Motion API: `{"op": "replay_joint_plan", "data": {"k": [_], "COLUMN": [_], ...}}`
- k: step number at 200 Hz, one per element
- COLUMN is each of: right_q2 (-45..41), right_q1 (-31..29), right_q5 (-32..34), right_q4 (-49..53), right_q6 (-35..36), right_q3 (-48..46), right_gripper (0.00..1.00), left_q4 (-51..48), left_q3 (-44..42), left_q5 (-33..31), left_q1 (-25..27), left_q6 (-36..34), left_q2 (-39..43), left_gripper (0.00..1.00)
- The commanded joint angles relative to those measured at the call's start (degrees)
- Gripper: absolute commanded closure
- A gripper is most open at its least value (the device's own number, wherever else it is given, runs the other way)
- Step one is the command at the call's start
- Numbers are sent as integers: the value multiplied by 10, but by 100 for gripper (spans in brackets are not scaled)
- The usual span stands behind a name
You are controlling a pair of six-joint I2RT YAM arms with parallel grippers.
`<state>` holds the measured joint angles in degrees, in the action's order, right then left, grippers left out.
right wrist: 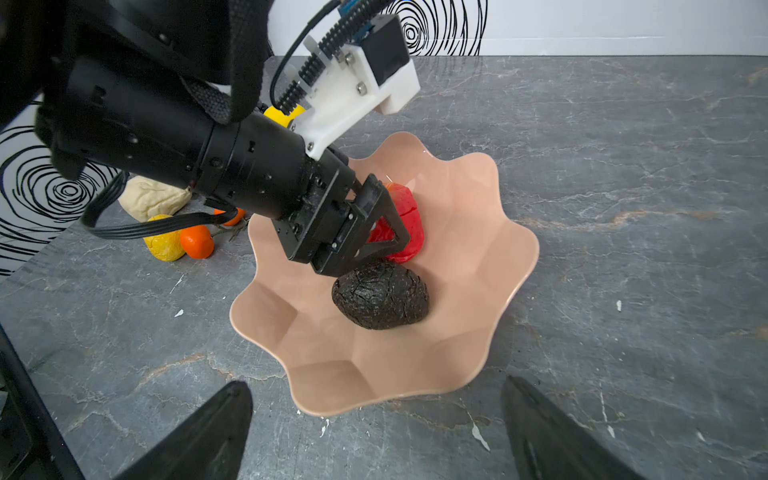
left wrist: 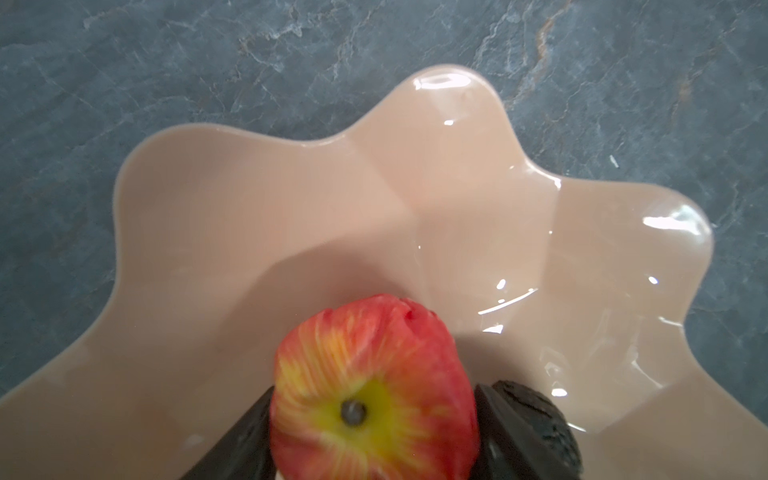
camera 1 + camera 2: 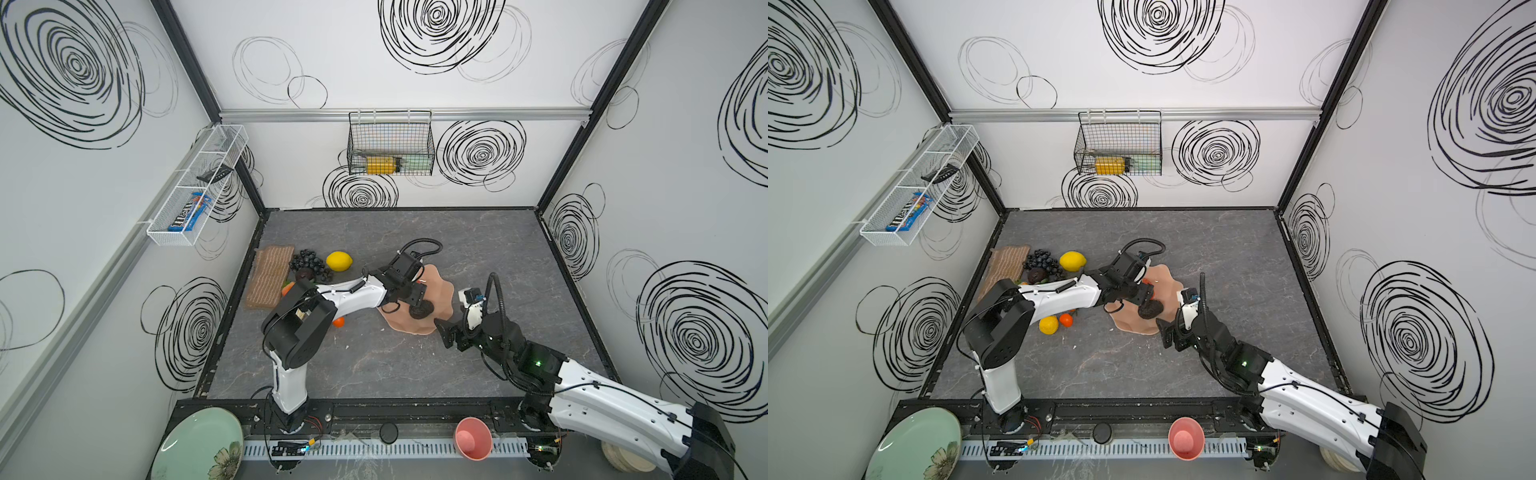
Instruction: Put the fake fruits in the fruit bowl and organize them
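On the grey table, a shallow peach bowl with a wavy rim. Inside it, near the middle, a red apple flanked by the two fingers of the left gripper, reaching in over the bowl's left rim in both top views. Fingers close against the apple on either side — cannot tell whether squeezing it or merely bracketing it. Stem end turned back up toward the left wrist, base toward the bowl's floor; stem-to-base axis tilted, in line with the fingers. Just beside the apple, on the side of the bowl's near rim, a dark avocado lying on its side, long axis flat along the bowl's floor and running roughly left to right across the bowl in both top views; narrow end not clear. Just beside the bowl's near-right rim, the right gripper — spread wide, nothing between its fingers, aimed at the bowl. Outside, well left of the bowl: a lemon and a bunch of black grapes on the far side, a second lemon and a small orange side by side nearer, a beige pear beside those two.
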<state>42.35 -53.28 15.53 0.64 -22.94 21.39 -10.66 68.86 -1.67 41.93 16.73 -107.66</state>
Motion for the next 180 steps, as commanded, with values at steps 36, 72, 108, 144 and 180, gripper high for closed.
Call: {"op": "replay_joint_plan", "data": {"k": [36,72,108,144,180], "right_q2": [3,15,13,-4,-35], "right_q1": [3,3,3,4,4], "right_q5": [-7,-10,-10,2,10], "right_q4": [-18,-21,-17,6,21], "right_q6": [-5,-5,-6,-2,0], "right_q3": [5,9,13,27,33], "right_gripper": [3,3,3,3,3], "left_q4": [-5,-11,-20,-35,-22], "left_q3": [-13,-10,-8,-13,-41], "left_q5": [2,-5,-12,-23,-33], "left_q1": [0,0,0,12,4], "left_q6": [7,8,12,14,39], "left_q2": [46,51,62,122,215], "left_gripper": [22,17,13,11,11]}}
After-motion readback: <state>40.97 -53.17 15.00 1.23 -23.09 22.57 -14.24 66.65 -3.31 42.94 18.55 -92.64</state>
